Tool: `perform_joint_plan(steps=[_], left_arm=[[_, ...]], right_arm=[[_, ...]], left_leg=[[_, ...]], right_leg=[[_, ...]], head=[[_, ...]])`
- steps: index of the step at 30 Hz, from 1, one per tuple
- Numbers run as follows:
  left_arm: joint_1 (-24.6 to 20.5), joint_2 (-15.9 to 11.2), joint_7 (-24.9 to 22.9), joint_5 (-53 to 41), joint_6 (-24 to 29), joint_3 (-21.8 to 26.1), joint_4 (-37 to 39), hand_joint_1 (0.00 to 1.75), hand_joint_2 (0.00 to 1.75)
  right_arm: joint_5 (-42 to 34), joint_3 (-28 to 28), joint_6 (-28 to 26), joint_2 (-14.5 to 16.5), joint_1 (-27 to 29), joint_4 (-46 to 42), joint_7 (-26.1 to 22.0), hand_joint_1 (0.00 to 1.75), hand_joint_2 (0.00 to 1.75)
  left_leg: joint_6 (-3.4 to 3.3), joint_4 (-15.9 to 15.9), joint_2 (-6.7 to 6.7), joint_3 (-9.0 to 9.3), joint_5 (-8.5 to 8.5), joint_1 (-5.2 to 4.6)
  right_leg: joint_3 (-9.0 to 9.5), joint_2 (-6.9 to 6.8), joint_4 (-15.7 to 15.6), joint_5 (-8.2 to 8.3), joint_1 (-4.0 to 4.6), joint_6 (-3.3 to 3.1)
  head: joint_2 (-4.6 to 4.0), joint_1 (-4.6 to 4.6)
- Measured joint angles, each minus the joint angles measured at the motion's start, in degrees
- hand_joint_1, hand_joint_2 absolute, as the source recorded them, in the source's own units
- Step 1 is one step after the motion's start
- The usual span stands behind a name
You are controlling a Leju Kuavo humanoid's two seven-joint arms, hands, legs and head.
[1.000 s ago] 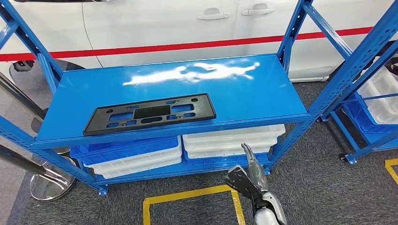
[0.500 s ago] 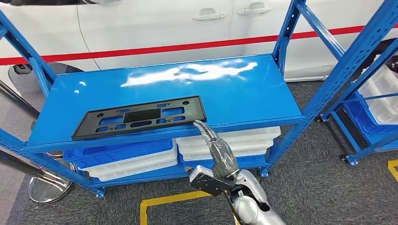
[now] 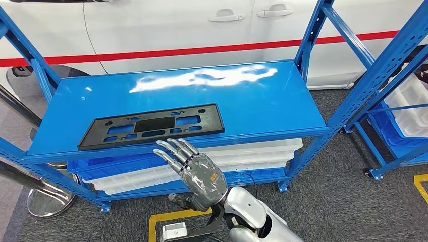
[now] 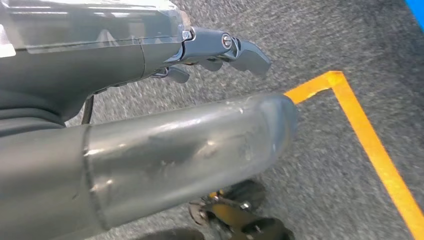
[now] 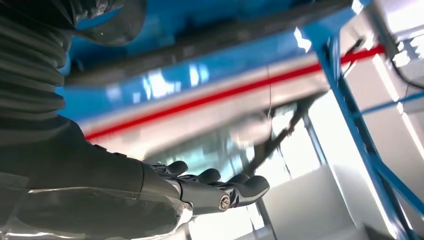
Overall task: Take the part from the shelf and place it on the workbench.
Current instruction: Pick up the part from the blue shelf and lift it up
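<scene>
The black part (image 3: 151, 126) is lying flat near the front edge of the blue shelf (image 3: 262, 108), its long axis running crosswise to the reach of the right hand (image 3: 194, 169). That hand is hovering just below and in front of the part, fingers spread and holding nothing, fingertips pointing toward its near long edge without touching it. The left hand (image 4: 215, 50) is hanging over the floor, empty with fingers extended, so the right hand is looking the nearer of the 2.

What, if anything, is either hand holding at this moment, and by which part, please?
Nothing is held. The right hand is open, fingers extended just short of the black part lying flat on the blue shelf. The left hand hangs over the floor, holding nothing.
</scene>
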State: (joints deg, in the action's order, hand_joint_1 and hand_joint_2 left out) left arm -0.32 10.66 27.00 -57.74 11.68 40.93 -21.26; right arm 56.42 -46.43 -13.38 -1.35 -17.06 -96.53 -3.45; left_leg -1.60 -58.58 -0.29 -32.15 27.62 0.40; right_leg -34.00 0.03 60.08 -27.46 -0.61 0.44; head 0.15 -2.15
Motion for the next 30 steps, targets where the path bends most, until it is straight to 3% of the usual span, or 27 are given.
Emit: perform_joint_plan(steps=[2,5,6,7,8,10,12,14,16,18,21,22,23,24,25,27,28,30], left_arm=[[-0.1,0.4,-1.4,-0.5,0.0,0.1,-0.3,0.00,0.00],[-0.3,2.3,-5.3,-1.9,0.3,0.2,-2.2,0.00,0.00],[-0.2,3.0,-6.1,-2.3,0.3,0.2,-3.0,0.00,0.00],[-0.2,3.4,-6.6,-2.6,0.1,0.2,-3.6,0.00,0.00],[-0.2,3.8,-7.0,-2.9,-0.1,0.2,-4.1,0.00,0.00],[-0.2,4.5,-7.3,-3.3,-0.5,0.1,-5.0,0.00,0.00],[-0.2,4.8,-7.3,-3.8,-0.9,0.0,-5.9,0.00,0.00],[-0.2,4.8,-7.0,-4.3,-1.3,-0.2,-6.4,0.00,0.00],[-0.3,4.2,-6.2,-4.4,-2.0,-0.6,-6.7,0.00,0.00],[-0.5,3.4,-5.2,-4.2,-2.5,-1.0,-6.8,0.00,0.00],[-0.5,2.3,-4.6,-3.7,-2.6,-1.2,-6.7,0.00,0.00],[-0.4,2.0,-4.5,-3.6,-2.6,-1.2,-6.7,0.00,0.00],[-0.3,1.8,-4.5,-3.6,-2.6,-1.2,-6.7,0.00,0.00],[-0.2,1.5,-4.5,-3.6,-2.5,-1.2,-6.8,0.00,0.00],[-0.1,1.3,-4.5,-3.5,-2.5,-1.2,-6.8,0.00,0.00],[-0.1,1.0,-4.5,-3.5,-2.4,-1.2,-6.8,0.00,0.00],[0.0,0.9,-4.6,-3.4,-2.3,-1.2,-6.8,0.00,0.00],[0.3,0.9,-4.6,-3.4,-2.3,-1.2,-6.8,0.00,0.00]], right_arm=[[5.8,-1.7,-3.7,-0.1,-1.1,0.6,0.2,0.00,1.75],[11.5,-4.6,-7.9,-0.1,-2.4,3.6,0.3,0.00,1.75],[12.4,-5.5,-8.6,-0.1,-2.5,4.9,0.3,0.00,1.75],[12.7,-6.2,-9.0,-0.1,-2.7,6.0,0.5,0.00,1.75],[12.9,-6.8,-9.2,0.0,-2.9,7.2,0.8,0.00,1.75],[12.8,-7.6,-9.4,0.4,-3.5,9.9,1.9,0.00,1.75],[11.8,-7.9,-8.8,1.0,-4.0,13.1,2.9,0.00,0.87],[8.9,-8.0,-6.6,1.5,-4.2,15.3,3.3,0.00,0.00],[2.3,-7.8,-1.5,1.9,-4.3,16.9,3.4,0.00,0.00],[-6.3,-7.4,3.7,2.5,-4.3,18.1,3.0,0.00,0.00],[-14.1,-6.4,6.5,3.0,-4.0,18.9,2.0,0.00,0.00],[-15.0,-6.2,6.7,3.0,-3.8,19.0,2.0,0.00,0.00],[-15.2,-6.0,6.7,3.0,-3.7,19.1,2.1,0.00,0.00],[-15.2,-5.8,6.7,3.0,-3.7,19.1,2.3,0.00,0.00],[-15.4,-5.5,6.7,3.1,-3.6,19.0,2.5,0.00,0.00],[-15.7,-4.9,6.6,3.2,-3.7,18.9,3.0,0.00,0.00],[-15.8,-4.6,6.5,3.2,-3.7,18.8,3.2,0.00,0.00],[-15.8,-4.2,6.2,3.3,-3.7,18.6,3.3,0.00,0.00]], left_leg=[[-0.39,0.9,0.10,0.35,-0.57,0.28],[-0.76,1.1,0.14,0.39,-0.75,0.13],[-0.81,1.0,0.10,0.40,-0.71,0.03],[-0.85,0.9,0.04,0.45,-0.65,-0.04],[-0.85,0.9,-0.04,0.53,-0.58,-0.10],[-0.69,0.7,-0.13,0.65,-0.34,-0.29],[-0.31,0.5,-0.16,0.53,-0.16,-0.41],[0.10,0.6,-0.17,0.43,-0.15,-0.35],[0.59,0.6,-0.16,0.57,0.01,-0.37],[1.21,-1.6,-0.10,-0.23,1.64,-0.31],[2.14,-12.1,-0.03,-5.32,6.64,0.22],[2.39,-14.8,-0.02,-6.79,7.24,0.39],[2.57,-15.4,0.03,-7.31,6.65,0.54],[2.71,-13.6,0.17,-6.68,4.98,0.68],[2.79,-9.9,0.38,-5.05,2.61,0.83],[2.67,-2.5,0.74,-1.58,-0.43,0.79],[2.42,-0.5,0.78,-0.65,-0.90,0.67],[1.65,0.2,0.67,-0.51,-0.74,0.35]], right_leg=[[-0.93,0.00,2.3,-1.68,0.01,0.50],[-5.80,-0.01,12.5,-6.51,-0.12,0.84],[-6.83,-0.02,14.5,-6.76,-0.13,0.87],[-6.81,-0.02,14.3,-5.85,-0.12,0.81],[-5.69,-0.02,11.8,-3.97,-0.10,0.64],[-2.00,-0.03,4.0,-0.39,0.16,-0.08],[-0.03,-0.05,-0.5,0.79,0.47,-0.63],[-0.01,-0.01,-0.8,0.75,0.64,-0.78],[0.17,0.01,-1.2,0.94,0.38,-1.15],[0.58,-0.16,-1.9,1.22,-0.10,-1.68],[0.80,-0.84,-2.1,1.19,-0.20,-2.05],[0.82,-1.08,-2.1,1.11,-0.21,-2.07],[0.87,-1.33,-2.0,1.00,-0.24,-2.02],[0.99,-1.57,-1.9,0.85,-0.30,-1.90],[1.15,-1.75,-1.8,0.64,-0.39,-1.66],[1.31,-2.04,-1.4,0.17,-0.36,-0.96],[1.30,-2.12,-1.3,0.05,-0.30,-0.59],[1.23,-2.26,-1.3,0.10,-0.16,0.02]], head=[[0.00,-0.01],[0.00,-0.02],[0.00,-0.02],[0.00,-0.02],[0.00,-0.02],[0.00,-0.02],[0.00,-0.01],[0.00,-0.01],[0.00,-0.01],[0.00,-0.01],[0.00,0.00],[0.00,0.00],[0.00,0.00],[0.00,0.00],[0.00,0.00],[0.00,0.00],[0.00,-0.01],[0.00,-0.01]])
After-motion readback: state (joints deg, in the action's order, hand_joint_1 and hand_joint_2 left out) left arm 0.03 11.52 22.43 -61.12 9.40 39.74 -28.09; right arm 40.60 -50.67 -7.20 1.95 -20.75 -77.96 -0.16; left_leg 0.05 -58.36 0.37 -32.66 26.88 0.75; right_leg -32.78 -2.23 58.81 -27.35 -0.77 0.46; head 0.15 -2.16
